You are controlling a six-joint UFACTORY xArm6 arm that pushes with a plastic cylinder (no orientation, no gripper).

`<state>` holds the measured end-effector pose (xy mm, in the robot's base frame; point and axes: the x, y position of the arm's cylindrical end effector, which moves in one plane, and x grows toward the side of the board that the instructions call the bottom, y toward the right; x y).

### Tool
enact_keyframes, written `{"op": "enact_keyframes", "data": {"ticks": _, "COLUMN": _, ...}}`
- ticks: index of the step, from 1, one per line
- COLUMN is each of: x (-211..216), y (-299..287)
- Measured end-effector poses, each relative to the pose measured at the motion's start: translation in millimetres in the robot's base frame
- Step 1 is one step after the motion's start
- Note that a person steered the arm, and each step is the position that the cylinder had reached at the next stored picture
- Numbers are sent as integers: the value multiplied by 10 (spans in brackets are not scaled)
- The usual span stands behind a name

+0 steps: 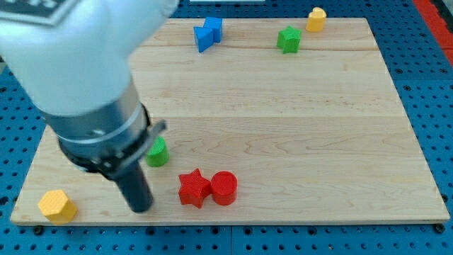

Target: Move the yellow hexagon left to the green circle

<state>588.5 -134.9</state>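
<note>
The yellow hexagon (57, 205) lies at the board's bottom left corner. The green circle (158, 152) stands to its right and a little higher, partly hidden behind the arm. My tip (141, 208) rests on the board between them, right of the hexagon and just below the green circle, touching neither.
A red star (194, 188) and a red circle (224, 188) sit side by side right of my tip. A blue block (207, 33), a green star (289, 40) and a second yellow block (316, 19) lie along the top edge. The arm's body (78, 78) covers the upper left.
</note>
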Motion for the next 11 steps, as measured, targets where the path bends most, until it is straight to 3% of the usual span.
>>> {"op": "enact_keyframes", "data": {"ticks": 2, "x": -620, "y": -983}}
{"op": "enact_keyframes", "data": {"ticks": 3, "x": -34, "y": -1687}}
{"op": "enact_keyframes", "data": {"ticks": 4, "x": 289, "y": -1665}}
{"op": "enact_keyframes", "data": {"ticks": 6, "x": 290, "y": -1485}}
{"op": "enact_keyframes", "data": {"ticks": 9, "x": 192, "y": -170}}
{"op": "enact_keyframes", "data": {"ticks": 11, "x": 35, "y": -243}}
